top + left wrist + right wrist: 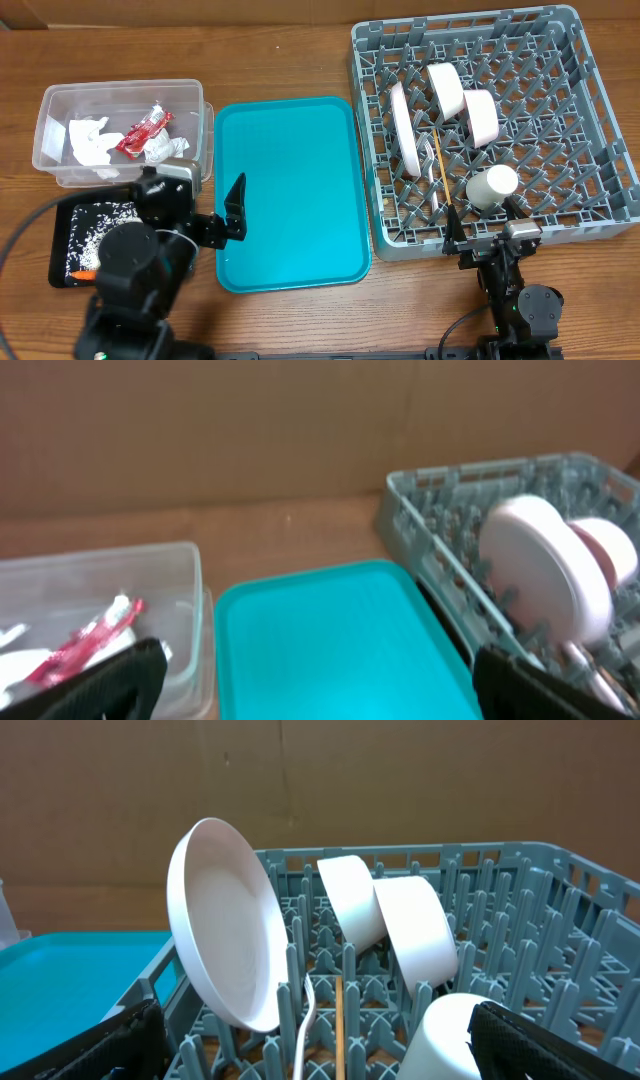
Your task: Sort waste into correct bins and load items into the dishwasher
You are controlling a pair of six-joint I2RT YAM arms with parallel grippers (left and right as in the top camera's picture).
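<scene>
The grey dishwasher rack holds a pale plate on edge, two white bowls, a white cup, a fork and a chopstick. My right gripper hovers open at the rack's near edge, with nothing between its fingers; the cup lies just by its right finger. The clear tub contains white napkins and a red wrapper. Rice and a carrot lie in the black tray. My left gripper is open and empty beside the tub.
A teal serving tray lies bare between the tub and the rack, and fills the space under my left gripper. The rack rises along its right side. A brown cardboard wall stands behind the table.
</scene>
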